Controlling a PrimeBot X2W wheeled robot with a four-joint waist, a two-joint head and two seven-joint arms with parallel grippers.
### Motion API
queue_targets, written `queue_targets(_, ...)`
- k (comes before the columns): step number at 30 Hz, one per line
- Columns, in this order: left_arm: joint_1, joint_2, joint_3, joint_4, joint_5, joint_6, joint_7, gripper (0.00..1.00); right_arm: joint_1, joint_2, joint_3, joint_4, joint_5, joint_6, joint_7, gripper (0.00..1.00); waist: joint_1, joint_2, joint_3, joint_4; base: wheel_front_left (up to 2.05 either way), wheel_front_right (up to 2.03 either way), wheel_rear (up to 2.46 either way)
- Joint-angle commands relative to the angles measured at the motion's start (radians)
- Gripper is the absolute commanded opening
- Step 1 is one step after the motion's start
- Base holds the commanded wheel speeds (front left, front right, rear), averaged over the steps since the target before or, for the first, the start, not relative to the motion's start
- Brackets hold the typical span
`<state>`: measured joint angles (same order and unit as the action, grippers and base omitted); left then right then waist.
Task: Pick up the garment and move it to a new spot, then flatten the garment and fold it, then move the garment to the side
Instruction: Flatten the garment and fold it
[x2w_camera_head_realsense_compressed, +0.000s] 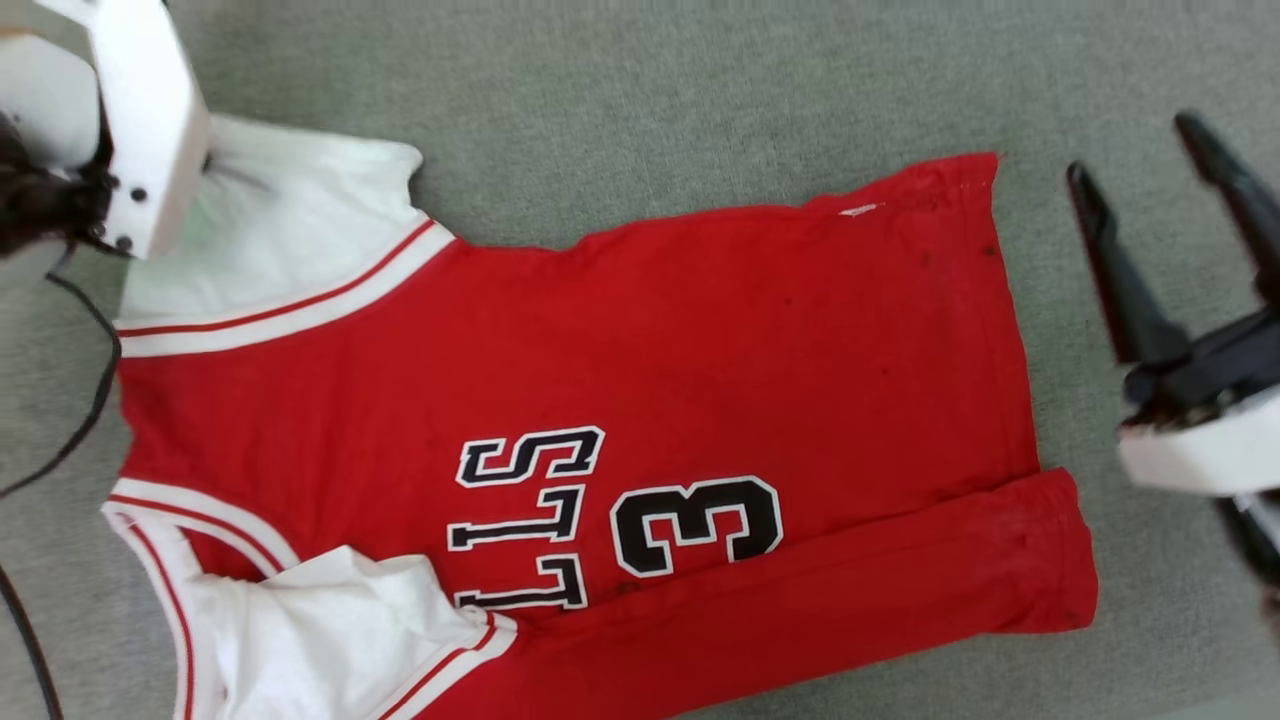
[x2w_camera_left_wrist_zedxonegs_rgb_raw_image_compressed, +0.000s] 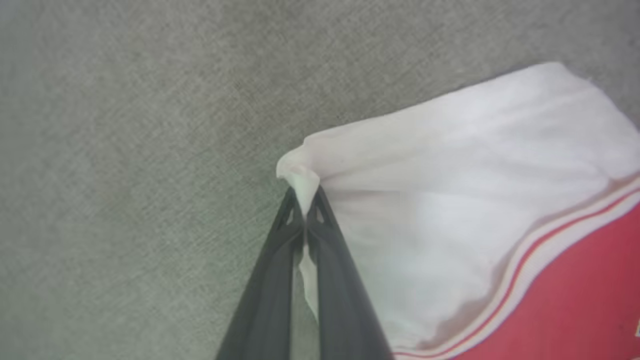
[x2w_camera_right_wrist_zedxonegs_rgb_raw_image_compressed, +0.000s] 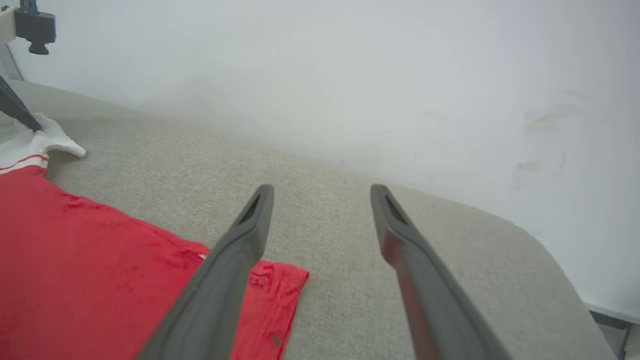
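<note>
Left gripper (x2w_camera_left_wrist_zedxonegs_rgb_raw_image_compressed: 304, 200) pinching the garment (x2w_camera_left_wrist_zedxonegs_rgb_raw_image_compressed: 450, 200) by a white sleeve corner — right gripper (x2w_camera_right_wrist_zedxonegs_rgb_raw_image_compressed: 321, 187) spread wide, near the hem

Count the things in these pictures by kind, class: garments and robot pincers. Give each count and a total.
Garments: 1, the red and white garment
Pincers: 2, the left pincer shut on the garment, the right pincer open
Total: 3

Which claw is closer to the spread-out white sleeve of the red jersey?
Left. The left gripper is pinching the white sleeve at its corner; the right gripper hangs open past the jersey hem, at the opposite end.
</note>
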<state>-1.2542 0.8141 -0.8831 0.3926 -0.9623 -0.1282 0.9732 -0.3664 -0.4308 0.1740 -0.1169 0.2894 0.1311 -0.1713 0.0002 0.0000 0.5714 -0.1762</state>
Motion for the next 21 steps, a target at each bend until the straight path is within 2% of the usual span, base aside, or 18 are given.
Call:
queue_targets(1,0.013,0.004,-0.019,-0.017,0.001,-0.001,-0.022,0.0,-0.049,-0.037,0.004,-0.009,-0.01,-0.001,0.028,1.0,-0.0002,0.0,-0.041,0.019,0.0,0.0,0.0)
queue_targets(4,0.019,0.007,-0.054,-0.047,0.001,-0.001,-0.053,0.0,-0.119,-0.097,0.037,-0.02,-0.011,-0.001,0.098,1.0,-0.0002,0.0,-0.076,0.04,0.0,0.0,0.0)
queue_targets(8,0.022,-0.004,-0.089,-0.088,-0.008,-0.001,-0.096,0.0,-0.217,-0.192,0.12,0.005,0.034,-0.001,0.297,1.0,-0.0002,0.0,-0.112,0.071,0.0,0.0,0.0)
queue_targets(16,0.004,-0.032,-0.15,-0.15,-0.024,-0.001,-0.154,0.0,-0.401,-0.392,0.366,0.06,0.307,-0.001,0.778,1.0,-0.0002,0.0,-0.129,0.134,0.0,0.0,0.0)
queue_targets(21,-0.009,-0.043,-0.169,-0.157,-0.023,-0.001,-0.185,0.0,-0.497,-0.427,0.468,0.117,0.415,-0.001,0.959,1.0,-0.0002,0.0,-0.113,0.16,0.0,0.0,0.0)
